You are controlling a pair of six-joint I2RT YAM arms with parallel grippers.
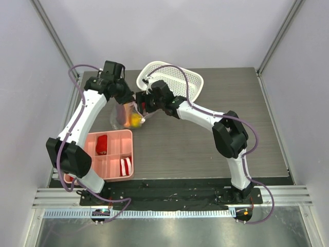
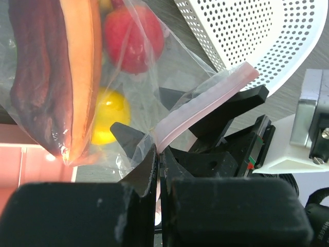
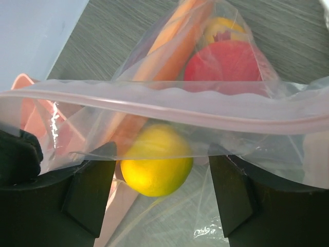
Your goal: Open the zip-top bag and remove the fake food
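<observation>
The clear zip-top bag [image 1: 125, 116] hangs above the table between both arms. My left gripper [image 2: 158, 154] is shut on one end of its pink zip strip [image 2: 205, 103]. Inside the bag I see fake food: a red round fruit [image 2: 134, 38], a yellow fruit [image 2: 110, 116] and an orange-brown wedge [image 2: 77, 77]. My right gripper [image 3: 162, 190] is open just below the zip strip [image 3: 180, 110]. The yellow fruit [image 3: 157, 164] sits beyond its fingertips. The red fruit [image 3: 226, 62] lies deeper in the bag.
A white mesh basket [image 1: 175, 77] stands tilted just behind the right gripper. A pink tray [image 1: 110, 154] with red and red-white pieces sits at the near left, below the bag. Both arms meet closely at the bag.
</observation>
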